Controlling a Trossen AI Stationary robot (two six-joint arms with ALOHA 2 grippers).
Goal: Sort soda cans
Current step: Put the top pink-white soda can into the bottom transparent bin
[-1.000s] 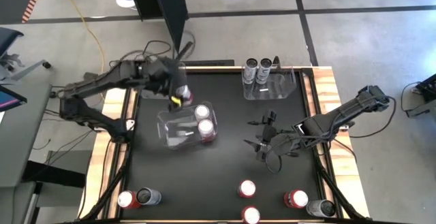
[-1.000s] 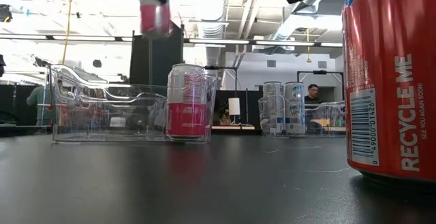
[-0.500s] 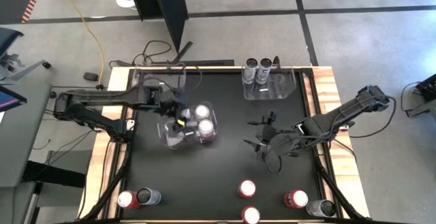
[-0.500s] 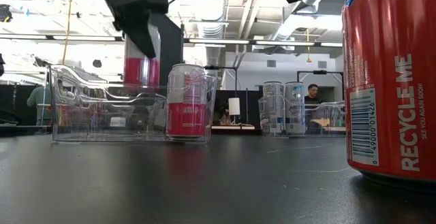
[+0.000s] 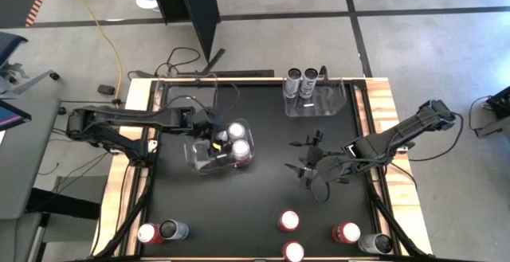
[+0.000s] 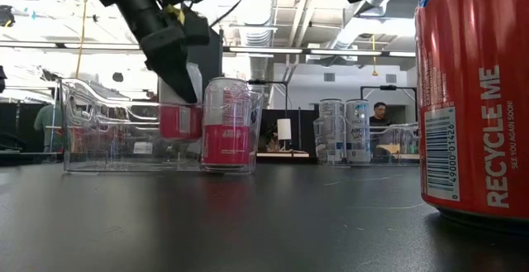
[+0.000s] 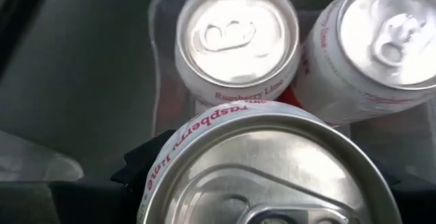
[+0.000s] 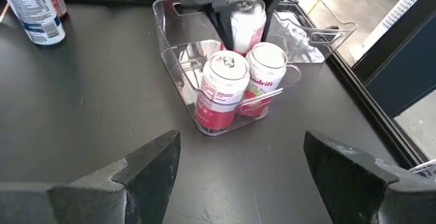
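My left gripper (image 5: 215,138) is shut on a pink-and-white soda can (image 8: 246,21) and holds it inside the clear bin (image 5: 199,160) at the table's left middle. Two more pink-and-white cans (image 5: 237,131) (image 5: 241,148) stand upright on the bin's floor beside it. The left wrist view looks down on the held can's top (image 7: 272,173) with those two cans beyond it. My right gripper (image 5: 307,171) hangs open over the table's right middle, apart from every can. My left gripper pinches the can's upper wall (image 7: 170,157) between its two fingers (image 8: 221,13), one on each side. The fingers slant down from the table's left. The can is upright, its lower part below the bin's rim and its top (image 6: 180,98) higher than its neighbours'.
A second clear bin (image 5: 331,101) at the far edge holds two grey cans (image 5: 301,79). Loose cans stand along the near edge: two at the left (image 5: 159,231), several at the right (image 5: 345,232). A red can (image 6: 475,98) fills the low view's right side.
My left gripper has come down and a little toward the near edge, carrying the pink-and-white can from above the bin's far rim down into the bin beside the two cans. The can has stayed upright. The gripper has kept its hold.
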